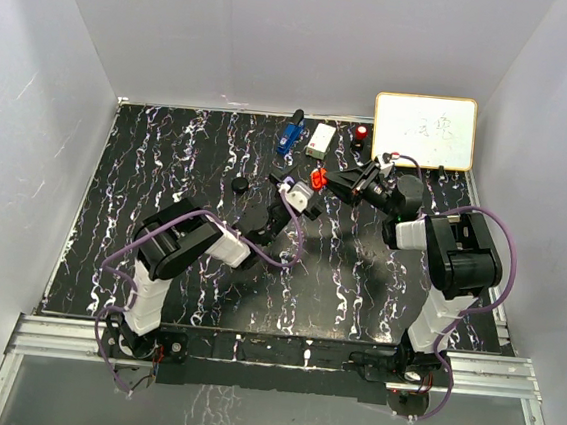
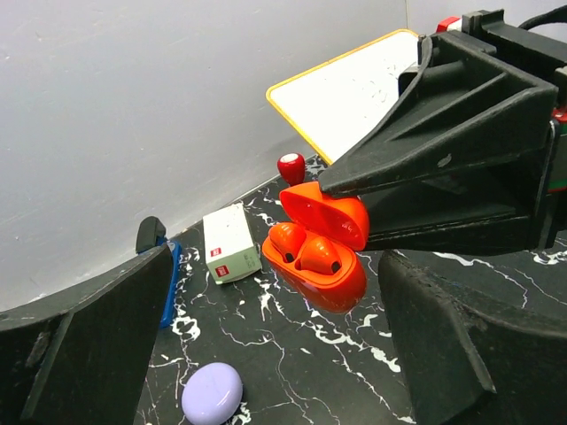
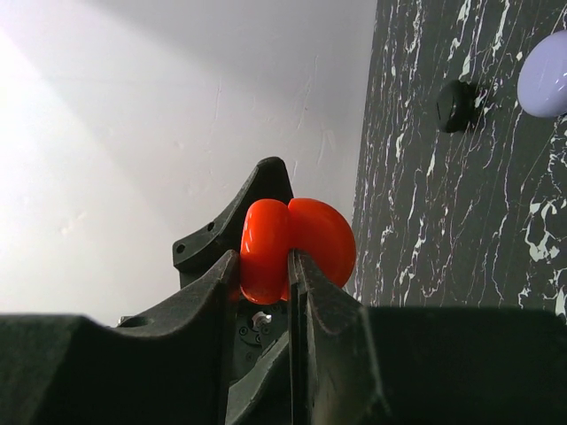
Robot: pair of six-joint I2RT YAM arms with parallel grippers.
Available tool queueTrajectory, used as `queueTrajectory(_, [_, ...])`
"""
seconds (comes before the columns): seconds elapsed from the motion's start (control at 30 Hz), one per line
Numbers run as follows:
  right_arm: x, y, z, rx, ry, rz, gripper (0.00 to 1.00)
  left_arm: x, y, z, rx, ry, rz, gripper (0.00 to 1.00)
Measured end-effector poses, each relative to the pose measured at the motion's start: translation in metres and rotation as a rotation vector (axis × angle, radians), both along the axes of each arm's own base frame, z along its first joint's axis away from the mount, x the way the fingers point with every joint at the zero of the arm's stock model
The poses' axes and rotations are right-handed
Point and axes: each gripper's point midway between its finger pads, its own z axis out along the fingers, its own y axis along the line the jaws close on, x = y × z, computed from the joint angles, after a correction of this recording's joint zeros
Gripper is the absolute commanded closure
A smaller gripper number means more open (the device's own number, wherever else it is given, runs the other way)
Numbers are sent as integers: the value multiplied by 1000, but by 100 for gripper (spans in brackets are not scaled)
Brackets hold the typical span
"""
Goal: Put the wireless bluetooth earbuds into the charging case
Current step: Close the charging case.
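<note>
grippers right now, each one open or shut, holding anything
Left gripper: open, holding nothing.
Right gripper: shut on the orange charging case.

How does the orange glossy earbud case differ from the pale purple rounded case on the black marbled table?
The orange glossy case is open, its lid raised, with two orange earbuds seated inside. The pale purple rounded case is closed. The orange case is clamped in the right pincer, whereas the purple case lies free, with nothing touching it. Both are smooth, rounded shells.
</note>
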Motion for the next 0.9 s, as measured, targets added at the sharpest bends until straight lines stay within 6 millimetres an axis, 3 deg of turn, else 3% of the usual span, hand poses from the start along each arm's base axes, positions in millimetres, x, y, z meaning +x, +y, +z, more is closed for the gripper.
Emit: queueTrajectory(0.9, [-1,-1,3,-36,-24,-9,100,12,17,-3,84,-41,133,1])
